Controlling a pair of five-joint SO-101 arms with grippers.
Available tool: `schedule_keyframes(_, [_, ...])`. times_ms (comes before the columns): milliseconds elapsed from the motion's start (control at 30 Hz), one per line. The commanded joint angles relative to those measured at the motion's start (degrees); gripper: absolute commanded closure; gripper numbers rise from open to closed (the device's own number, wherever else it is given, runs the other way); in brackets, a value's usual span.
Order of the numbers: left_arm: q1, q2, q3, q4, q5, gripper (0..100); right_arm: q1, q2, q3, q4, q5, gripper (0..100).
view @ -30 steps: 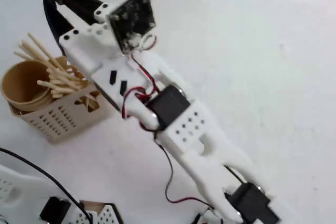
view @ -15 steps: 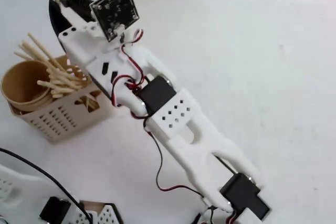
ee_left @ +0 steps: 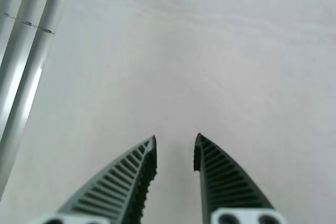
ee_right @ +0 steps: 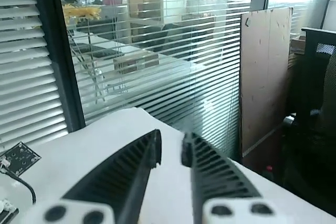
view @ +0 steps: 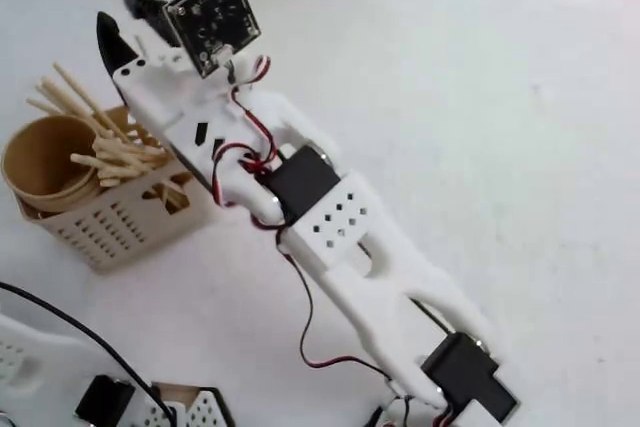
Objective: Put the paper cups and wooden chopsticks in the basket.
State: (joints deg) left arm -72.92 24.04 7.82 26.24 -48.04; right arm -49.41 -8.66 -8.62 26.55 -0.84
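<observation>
Swung leftward past the basket (view: 120, 227), leaving the right claw (view: 113, 9) barely parted and empty near the desk's (view: 480, 97) far edge. Likewise the left claw (ee_left: 175, 142): slightly open, holding nothing. Already in the basket: paper cups (view: 40, 162), chopsticks (view: 95, 122). Looks finished, probably retreating.

A plain white surface (view: 520, 97) meets glass panes with grey horizontal blinds (ee_right: 157, 66); a tall tan board (ee_right: 265, 77) stands beside them.

The right arm (view: 340, 227) lies slantwise across the worktop (view: 520, 147) and passes just beside the basket (view: 110, 232), where chopsticks (view: 105, 147) stick out above the rim. Right of this arm the surface is wide open. Before the left gripper (ee_left: 175, 140) lies open worktop, with metal rails (ee_left: 31, 40) along one side.
</observation>
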Motion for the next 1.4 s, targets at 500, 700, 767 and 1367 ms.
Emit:
schedule_keyframes(500, [12.35,-59.12,11.43,41.49,3.34,87,8.57,-42.15,12.22,51.65,16.88,98.1])
schedule_keyframes(700, [21.41,-88.75,34.81,42.55,3.43,87,28.97,-62.55,32.7,52.35,17.41,98.1])
schedule_keyframes(767, [22.64,-98.77,40.7,42.81,3.52,87,34.59,-69.32,39.56,52.62,17.41,98.1])
schedule_keyframes(1367, [34.24,-128.66,54.07,55.82,20.92,87,56.31,-94.11,75.87,52.53,27.16,98.1])
